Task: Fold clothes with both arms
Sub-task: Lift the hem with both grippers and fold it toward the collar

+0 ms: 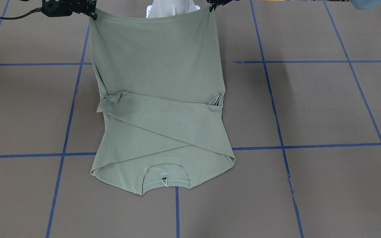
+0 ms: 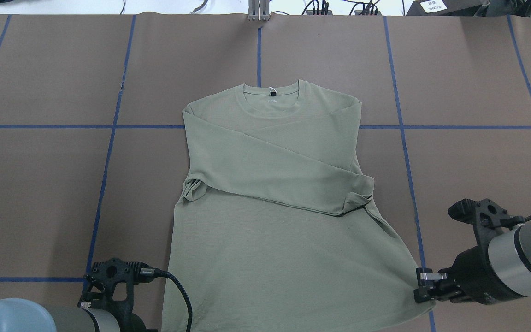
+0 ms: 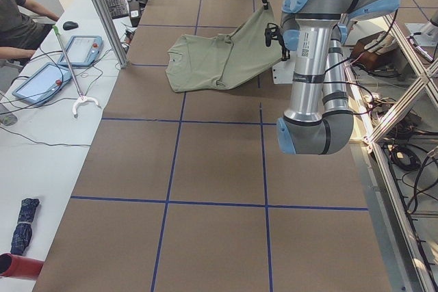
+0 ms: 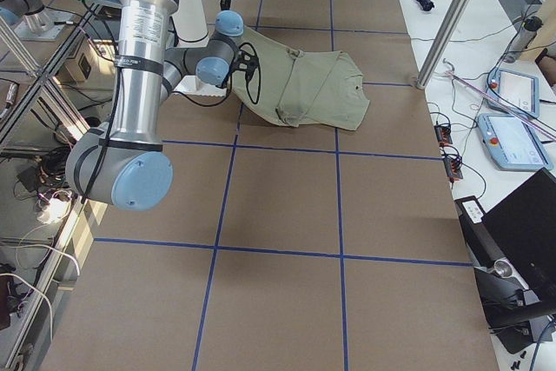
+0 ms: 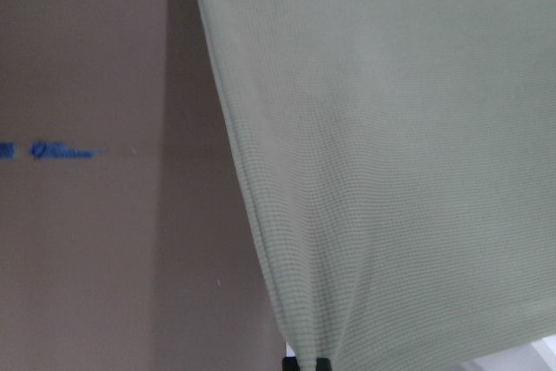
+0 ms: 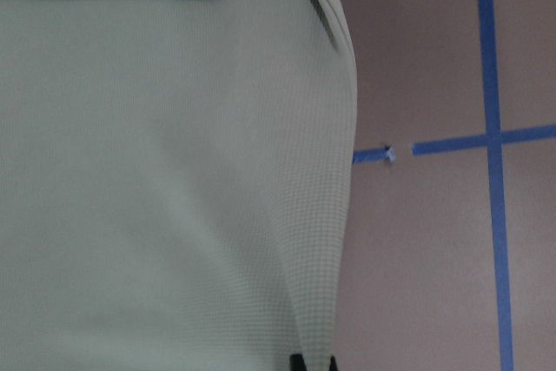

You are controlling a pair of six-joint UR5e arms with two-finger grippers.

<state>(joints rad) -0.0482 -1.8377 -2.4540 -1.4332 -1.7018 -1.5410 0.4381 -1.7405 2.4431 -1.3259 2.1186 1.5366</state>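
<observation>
Carrying the hem (image 1: 150, 19) over to the collar (image 2: 271, 99) looks like the step in hand, and doing it well means moving both corners level and at 1 pace. The shirt (image 2: 270, 240) lies on the table (image 2: 39, 184), collar farthest from the robot, its 2 sleeves (image 2: 284, 170) crossed over the chest, its hem end raised off the surface. The right gripper (image 2: 424, 288) is clamped on 1 hem corner. The left gripper (image 1: 213, 6), barely showing at the frame edge, appears clamped on the other. Hold the hem taut so the sleeves are not dragged, and lay it just short of the collar.
</observation>
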